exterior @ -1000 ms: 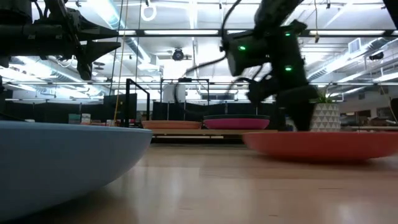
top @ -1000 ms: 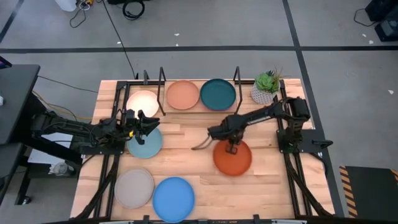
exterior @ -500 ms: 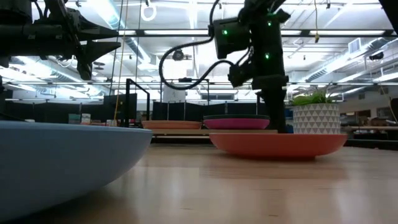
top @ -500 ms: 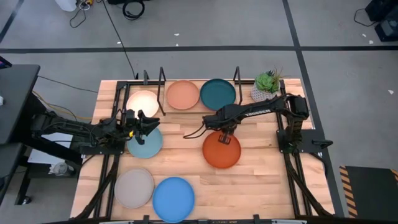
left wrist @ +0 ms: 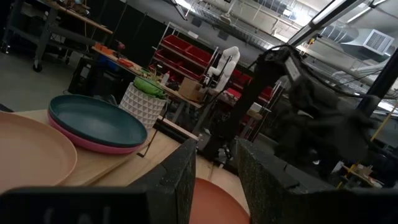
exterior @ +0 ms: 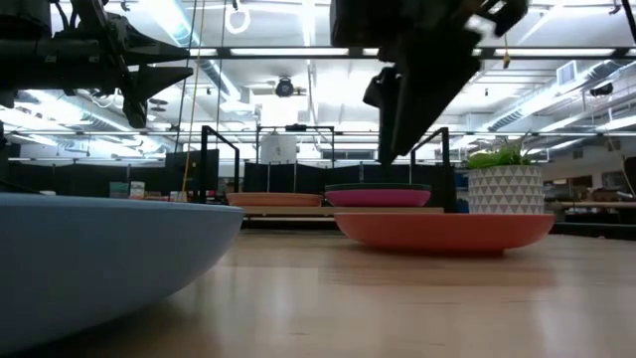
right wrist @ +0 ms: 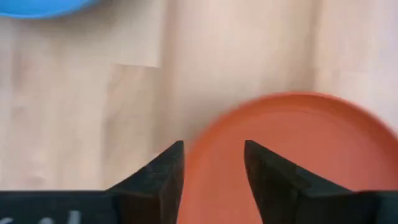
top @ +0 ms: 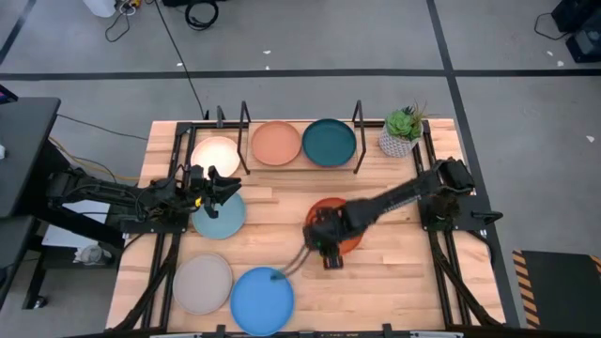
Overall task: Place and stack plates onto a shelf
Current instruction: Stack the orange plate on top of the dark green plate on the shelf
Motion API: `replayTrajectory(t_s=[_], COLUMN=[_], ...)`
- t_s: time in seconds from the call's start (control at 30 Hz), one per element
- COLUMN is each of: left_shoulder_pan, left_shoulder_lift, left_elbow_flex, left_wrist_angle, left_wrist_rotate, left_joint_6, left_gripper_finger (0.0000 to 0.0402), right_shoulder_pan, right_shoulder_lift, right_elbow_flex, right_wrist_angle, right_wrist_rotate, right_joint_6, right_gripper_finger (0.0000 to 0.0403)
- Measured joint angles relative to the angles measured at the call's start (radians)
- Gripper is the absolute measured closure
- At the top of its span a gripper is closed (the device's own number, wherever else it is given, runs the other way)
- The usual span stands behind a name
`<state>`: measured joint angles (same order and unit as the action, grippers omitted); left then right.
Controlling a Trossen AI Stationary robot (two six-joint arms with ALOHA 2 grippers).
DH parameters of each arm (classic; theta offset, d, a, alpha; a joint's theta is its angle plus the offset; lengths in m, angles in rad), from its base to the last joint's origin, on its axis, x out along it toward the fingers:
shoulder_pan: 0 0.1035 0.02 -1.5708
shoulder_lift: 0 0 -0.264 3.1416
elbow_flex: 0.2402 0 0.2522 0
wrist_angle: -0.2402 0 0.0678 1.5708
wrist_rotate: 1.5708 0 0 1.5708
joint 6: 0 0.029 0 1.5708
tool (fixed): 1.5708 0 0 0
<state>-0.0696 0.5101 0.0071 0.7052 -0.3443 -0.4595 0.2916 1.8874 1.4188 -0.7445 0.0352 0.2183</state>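
Observation:
The orange plate point(top: 331, 208) lies flat on the table's middle, partly under my right arm. My right gripper point(right wrist: 213, 165) hangs open above its near-left rim point(right wrist: 205, 134) and is lifted clear of it in the low view point(exterior: 397, 119). On the shelf point(top: 358, 131) at the far edge, a teal plate point(left wrist: 96, 119) rests on a magenta one point(left wrist: 93, 145), beside a peach plate point(top: 276, 143). My left gripper point(top: 225, 184) waits open between the cream plate point(top: 215, 153) and the pale blue plate point(top: 221, 216).
A bright blue plate point(top: 262, 299) and a grey-beige plate point(top: 202, 284) lie at the near left. A potted plant point(top: 402, 131) stands at the far right corner, beside the shelf. Bare wood lies right of the orange plate.
My right gripper has slid the orange plate along the table toward the left edge and a little farther back. It has then left the plate, risen, and swung toward the near edge. The plate stays flat where it was left.

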Motion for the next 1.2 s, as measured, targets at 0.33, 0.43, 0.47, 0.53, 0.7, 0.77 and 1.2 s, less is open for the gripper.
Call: replayTrajectory(t_s=[0.33,0.43,0.47,0.53,0.7,0.77,1.2], left_shoulder_pan=[0.000,0.000,0.000,0.000,0.000,0.000,0.000], left_shoulder_lift=[0.000,0.000,0.000,0.000,0.000,0.000,0.000], left_elbow_flex=[0.000,0.000,0.000,0.000,0.000,0.000,0.000], left_wrist_angle=[0.000,0.000,0.000,0.000,0.000,0.000,0.000], left_wrist_rotate=[0.000,0.000,0.000,0.000,0.000,0.000,0.000], left_joint_6=[0.000,0.000,0.000,0.000,0.000,0.000,0.000], left_gripper_finger=[0.0278,0.0278,0.0278,0.0278,0.0278,0.0278,0.0278], right_shoulder_pan=[0.089,0.079,0.075,0.069,0.064,0.064,0.064], right_shoulder_lift=[0.112,0.138,0.140,0.140,0.136,0.135,0.132], right_elbow_flex=[-0.001,-0.001,-0.001,-0.001,-0.001,-0.001,0.185], right_wrist_angle=[-0.082,-0.113,-0.118,-0.121,-0.116,-0.117,-0.314], right_wrist_rotate=[0.004,0.020,0.020,0.020,0.011,-0.003,0.068], right_joint_6=[-0.036,-0.056,-0.061,-0.070,-0.072,-0.082,-0.253], right_gripper_finger=[0.0164,0.0171,0.0177,0.0194,0.0252,0.0279,0.0380])
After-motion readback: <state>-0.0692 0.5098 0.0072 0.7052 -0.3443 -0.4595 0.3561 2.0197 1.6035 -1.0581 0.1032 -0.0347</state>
